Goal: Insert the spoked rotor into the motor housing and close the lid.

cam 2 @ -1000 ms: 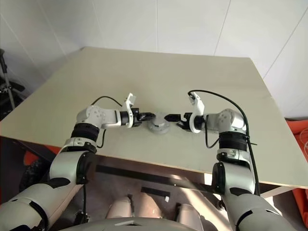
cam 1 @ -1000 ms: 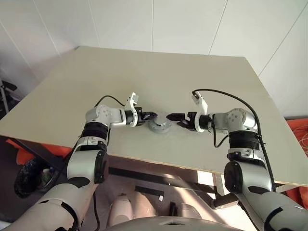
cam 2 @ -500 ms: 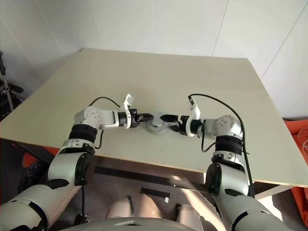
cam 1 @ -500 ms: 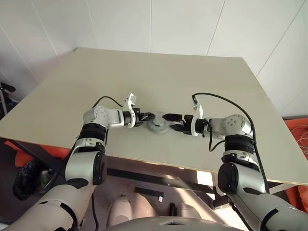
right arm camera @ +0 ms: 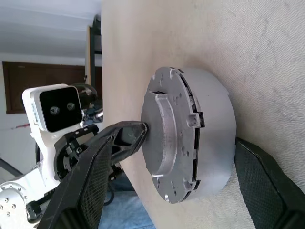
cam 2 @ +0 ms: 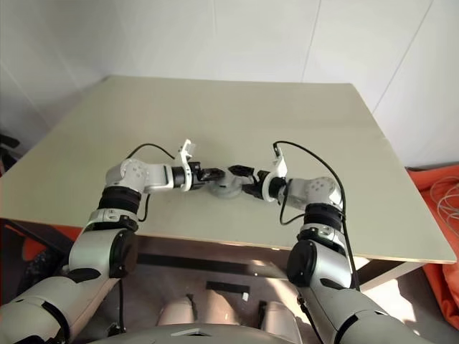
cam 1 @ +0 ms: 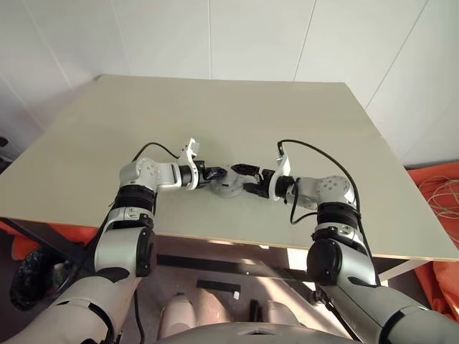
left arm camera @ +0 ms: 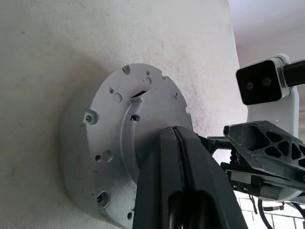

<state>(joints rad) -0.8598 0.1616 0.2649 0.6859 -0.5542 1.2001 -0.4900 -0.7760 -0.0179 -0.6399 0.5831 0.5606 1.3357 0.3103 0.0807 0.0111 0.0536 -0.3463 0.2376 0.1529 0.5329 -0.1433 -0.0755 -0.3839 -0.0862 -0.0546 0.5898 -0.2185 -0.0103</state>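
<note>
A round grey motor housing (cam 1: 228,185) stands near the table's front edge, its grey wall (right arm camera: 217,119) plain in the right wrist view. The lid (left arm camera: 119,138), a grey disc with small holes and a raised centre, lies on top of it; a thin gap shows along part of its rim (right arm camera: 190,119). My left gripper (cam 1: 214,175) is shut, its tip against the lid's raised centre (left arm camera: 177,138). My right gripper (cam 1: 246,178) is open, with one finger on each side of the housing (right arm camera: 176,148). The spoked rotor is hidden.
The beige table (cam 1: 215,107) stretches away behind the housing up to white walls. Its front edge (cam 1: 237,242) runs close below both forearms. Orange cloth and cable lie on the floor at the right (cam 1: 437,193).
My right gripper has swung left, from beside the housing to astride it, and its wrist has rolled. The left gripper has stayed shut against the lid. The camera has shifted a little.
</note>
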